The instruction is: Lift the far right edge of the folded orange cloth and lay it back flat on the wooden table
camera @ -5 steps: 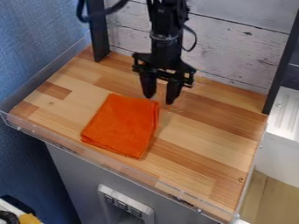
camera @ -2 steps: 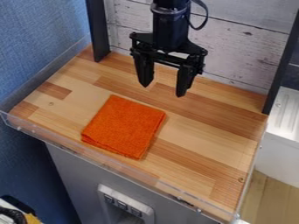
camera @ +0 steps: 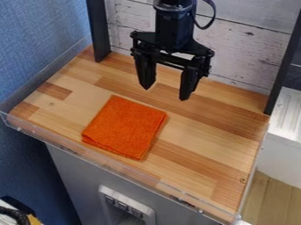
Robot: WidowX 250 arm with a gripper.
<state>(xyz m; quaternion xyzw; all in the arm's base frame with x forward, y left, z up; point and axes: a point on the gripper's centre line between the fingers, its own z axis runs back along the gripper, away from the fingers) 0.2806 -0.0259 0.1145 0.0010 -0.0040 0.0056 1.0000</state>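
The black gripper [camera: 166, 92] hangs from the top of the view, above the back part of the wooden work surface. Its two fingers stand wide apart, open, with nothing between them. An orange cloth [camera: 125, 127], folded into a rough square, lies flat on the wood left of the middle. The gripper is above and behind the cloth's back right corner, apart from it.
The wooden surface [camera: 211, 140] has a clear raised lip along its front edge. Dark posts [camera: 99, 30] stand at the back left and back right, before a whitewashed plank wall [camera: 250, 52]. A white unit [camera: 285, 127] is at the right.
The gripper has risen off the cloth's back right corner and come forward in the view, its fingers farther apart. That corner of the cloth now lies spread out flat to the right.
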